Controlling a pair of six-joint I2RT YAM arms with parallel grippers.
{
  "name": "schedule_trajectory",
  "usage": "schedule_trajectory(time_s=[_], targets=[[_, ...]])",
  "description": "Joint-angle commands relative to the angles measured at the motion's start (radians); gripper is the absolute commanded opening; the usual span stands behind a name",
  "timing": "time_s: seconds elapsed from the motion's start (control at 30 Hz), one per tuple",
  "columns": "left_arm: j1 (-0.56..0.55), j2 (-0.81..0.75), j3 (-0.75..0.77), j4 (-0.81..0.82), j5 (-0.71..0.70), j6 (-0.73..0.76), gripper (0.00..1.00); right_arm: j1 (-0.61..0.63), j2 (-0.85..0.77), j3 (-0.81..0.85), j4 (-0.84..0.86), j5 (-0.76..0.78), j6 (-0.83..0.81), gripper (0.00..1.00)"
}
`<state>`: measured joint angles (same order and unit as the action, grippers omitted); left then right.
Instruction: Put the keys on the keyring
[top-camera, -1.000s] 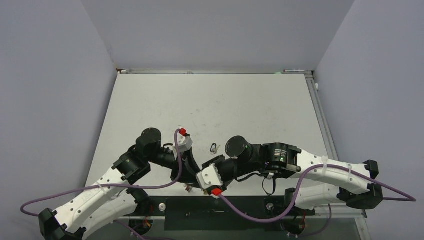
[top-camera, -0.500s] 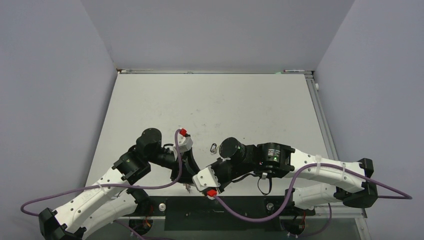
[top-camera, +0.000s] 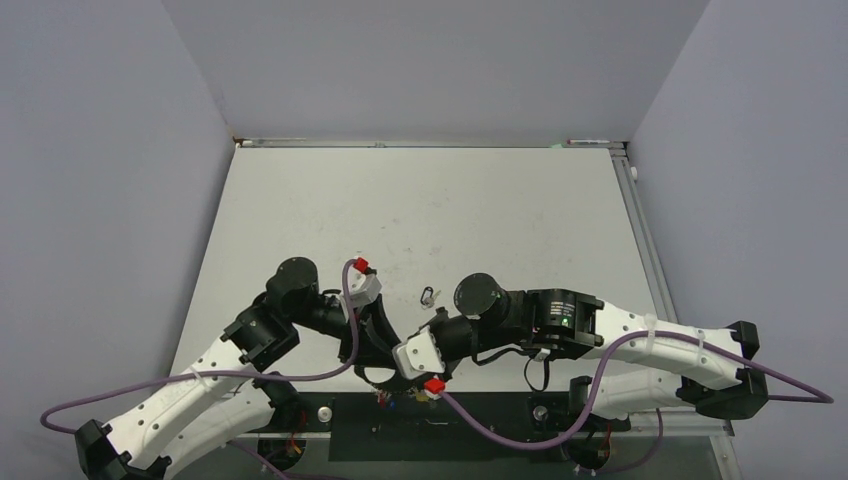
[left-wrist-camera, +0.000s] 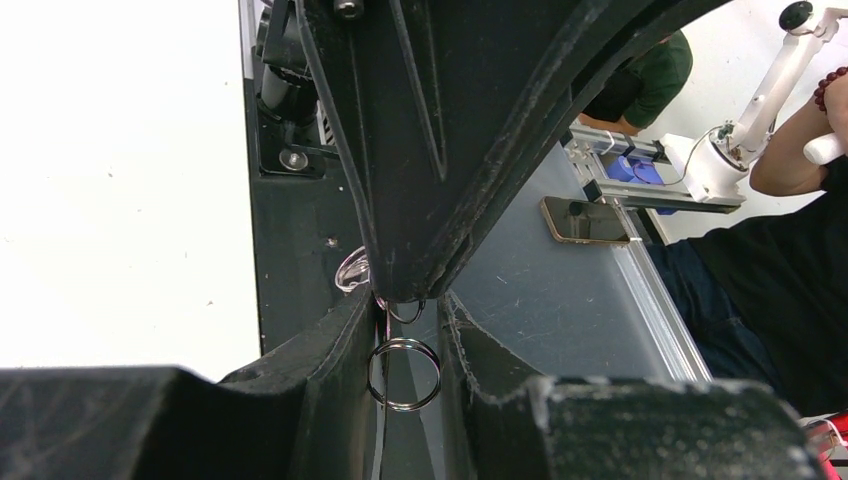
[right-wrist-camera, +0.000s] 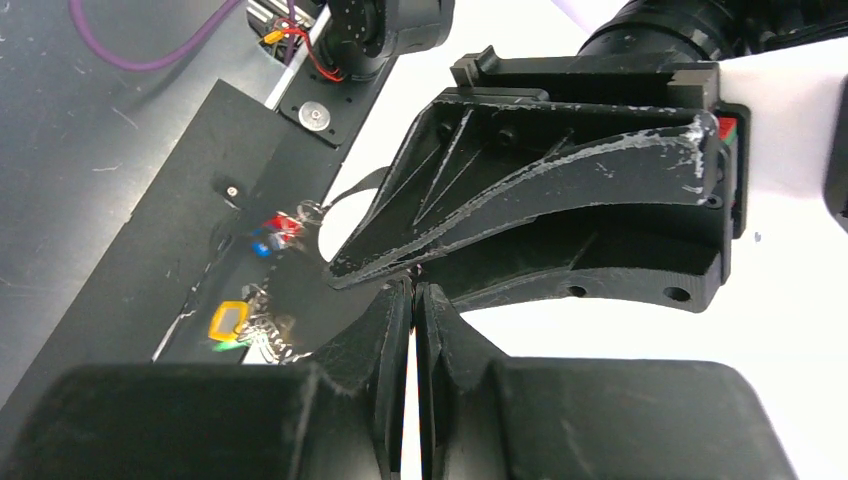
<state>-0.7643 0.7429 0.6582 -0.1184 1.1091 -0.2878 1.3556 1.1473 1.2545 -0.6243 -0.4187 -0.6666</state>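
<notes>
Two pincers meet at the near edge of the tabletop (top-camera: 450, 200). The left pincer (left-wrist-camera: 406, 340), jaws partly closed, seems to grip the keyring (right-wrist-camera: 321, 232). Coloured keys (right-wrist-camera: 268, 232) dangle from it over the black base plate (right-wrist-camera: 130, 250). The right pincer (right-wrist-camera: 412, 292) is clenched at the left one's tip, on nothing I can make out. A tug from it could twist the loop free and drop the bunch off the edge. One silvery key (top-camera: 428, 296) lies just beyond them. The tabletop is white and scuffed, and bare grey walls (top-camera: 90, 160) enclose it.
</notes>
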Motion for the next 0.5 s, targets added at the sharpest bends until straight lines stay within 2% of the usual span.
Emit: schedule_trajectory(time_s=[0.0,0.1,0.27,0.47], targets=[[-0.003,-0.025,0.031,0.072,0.048,-0.022,0.0,-0.003,-0.033,-0.001,0.106,0.031,-0.017,0.05],[0.0,-0.039,0.028,0.078,0.041,-0.017,0.02,-0.003,-0.045,-0.008,0.13,0.024,-0.016,0.05],[0.006,-0.096,-0.005,0.145,0.021,-0.007,0.29,-0.004,-0.052,-0.023,0.149,-0.008,-0.005,0.05],[0.008,-0.167,-0.061,0.233,0.034,-0.002,0.48,-0.005,-0.095,-0.076,0.225,-0.049,0.013,0.05]])
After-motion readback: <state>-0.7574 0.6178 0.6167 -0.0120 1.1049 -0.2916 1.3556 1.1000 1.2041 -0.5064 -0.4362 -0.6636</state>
